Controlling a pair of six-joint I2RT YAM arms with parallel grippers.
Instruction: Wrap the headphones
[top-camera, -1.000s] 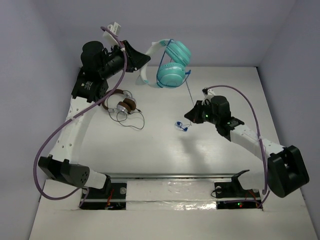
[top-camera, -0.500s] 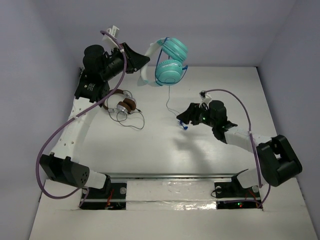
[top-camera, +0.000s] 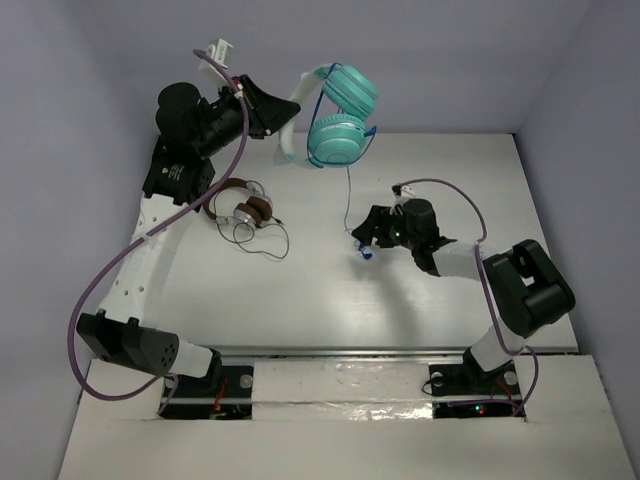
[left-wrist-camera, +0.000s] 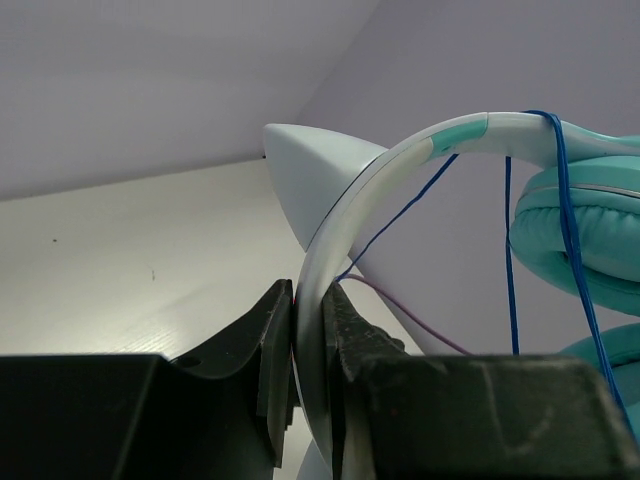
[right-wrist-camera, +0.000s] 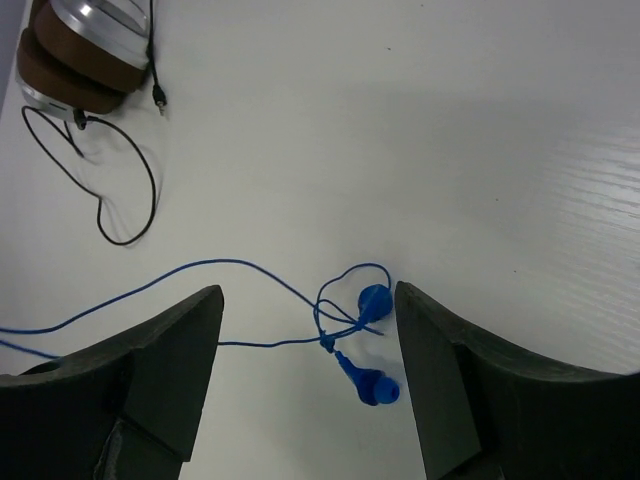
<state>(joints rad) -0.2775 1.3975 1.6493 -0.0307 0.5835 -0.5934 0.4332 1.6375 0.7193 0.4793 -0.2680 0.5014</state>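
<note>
While the left gripper (left-wrist-camera: 308, 310) is clamping the stiff headband (left-wrist-camera: 400, 165) of the headphones (top-camera: 340, 138), the right gripper (right-wrist-camera: 307, 300) is hovering open over the limp cable (right-wrist-camera: 250, 272). Its knotted end (right-wrist-camera: 350, 325) is probably offering the surest pinch.

The bench (top-camera: 330, 290) is brightly, evenly lit from above; soft-edged shadows are cast on it. In the left wrist view the left hand (left-wrist-camera: 305, 325) is rendered dark.
</note>
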